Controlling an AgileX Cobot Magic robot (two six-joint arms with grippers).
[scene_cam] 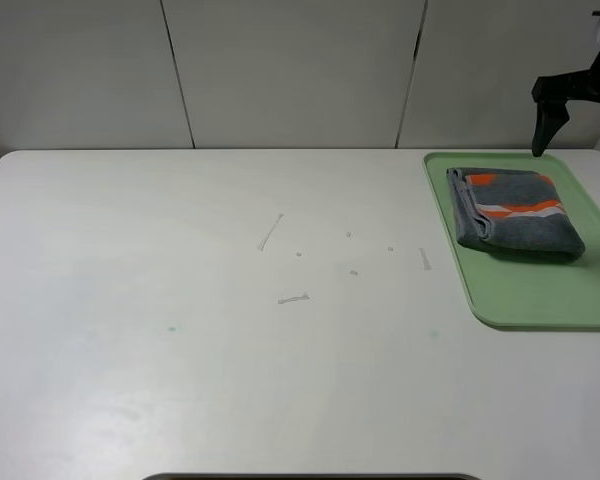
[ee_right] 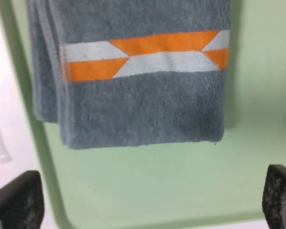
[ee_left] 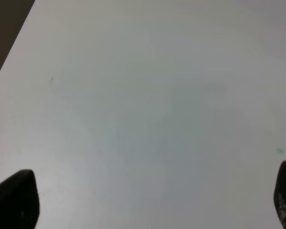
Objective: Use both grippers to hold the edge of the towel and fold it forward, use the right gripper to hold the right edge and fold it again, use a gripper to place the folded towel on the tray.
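Observation:
The folded grey towel point(scene_cam: 517, 210) with an orange and white band lies on the green tray point(scene_cam: 540, 290) at the right of the table. In the right wrist view the towel point(ee_right: 133, 86) rests flat on the tray point(ee_right: 148, 176). My right gripper point(ee_right: 148, 200) is open and empty, with its fingertips point(ee_right: 14, 200) wide apart above the tray; in the high view it point(scene_cam: 546, 128) hangs above the tray's far edge. My left gripper point(ee_left: 150, 200) is open and empty over bare table, and it does not show in the high view.
The white table point(scene_cam: 230, 330) carries a few small tape scraps point(scene_cam: 292, 298) and marks near its middle. A grey panelled wall point(scene_cam: 290, 70) stands behind the table. The table's left edge point(ee_left: 12, 52) shows in the left wrist view.

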